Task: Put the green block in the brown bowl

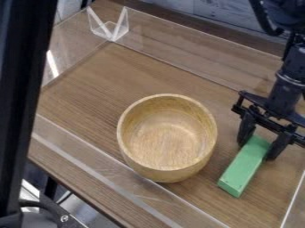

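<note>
Straddling the far end of the green block point(247, 168), the gripper point(267, 147) stands partly open with a finger on either side, apparently positioned for a grasp; whether it pinches cannot be told. The block lies on the table just right of the empty brown bowl point(168, 136).

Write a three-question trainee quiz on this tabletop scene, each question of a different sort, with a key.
1. True or false: the green block already lies inside the brown bowl.
2. Multiple choice: the tool is (A) over the bowl, (B) at the block's upper end, (C) beside the clear plastic piece in the far corner.
3. Fill in: the bowl holds ____.

Key: 1. False; the block lies on the wooden table beside the bowl. 2. B; its fingers straddle that end. 3. Nothing.
</note>
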### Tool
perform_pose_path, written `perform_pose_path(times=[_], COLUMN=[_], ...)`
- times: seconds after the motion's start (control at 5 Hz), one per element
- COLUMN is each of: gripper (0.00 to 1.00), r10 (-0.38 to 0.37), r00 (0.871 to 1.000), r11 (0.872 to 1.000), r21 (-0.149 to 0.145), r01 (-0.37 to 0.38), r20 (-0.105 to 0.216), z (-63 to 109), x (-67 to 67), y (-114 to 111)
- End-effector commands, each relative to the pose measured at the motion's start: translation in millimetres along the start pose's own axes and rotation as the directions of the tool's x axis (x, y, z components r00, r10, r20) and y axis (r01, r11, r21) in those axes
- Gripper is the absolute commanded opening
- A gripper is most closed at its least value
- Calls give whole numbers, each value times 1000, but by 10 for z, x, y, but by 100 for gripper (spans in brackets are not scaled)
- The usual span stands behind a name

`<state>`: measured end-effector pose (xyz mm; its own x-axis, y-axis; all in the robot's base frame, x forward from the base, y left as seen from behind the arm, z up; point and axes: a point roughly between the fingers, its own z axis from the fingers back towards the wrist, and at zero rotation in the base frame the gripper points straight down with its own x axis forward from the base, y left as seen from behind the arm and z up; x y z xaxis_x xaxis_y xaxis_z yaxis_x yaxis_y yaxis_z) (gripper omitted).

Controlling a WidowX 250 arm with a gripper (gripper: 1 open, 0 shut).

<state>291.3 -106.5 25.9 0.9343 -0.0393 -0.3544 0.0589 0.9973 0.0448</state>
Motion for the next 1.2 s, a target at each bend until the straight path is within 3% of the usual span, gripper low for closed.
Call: perform_pose_path(times=[0.0,0.4,0.8,1.0], gripper=[0,0,0,0], r10=[17,11,39,63], r00=[994,998,999,997], r11=[1000,1000,999,998], r21=[-21,-3,11,-6], r01=[-15,-11,-39,-63], r20=[108,60,-5,-34], z=[292,396,400,436], x=[0,2,-23,-91], y=[14,65,308,338])
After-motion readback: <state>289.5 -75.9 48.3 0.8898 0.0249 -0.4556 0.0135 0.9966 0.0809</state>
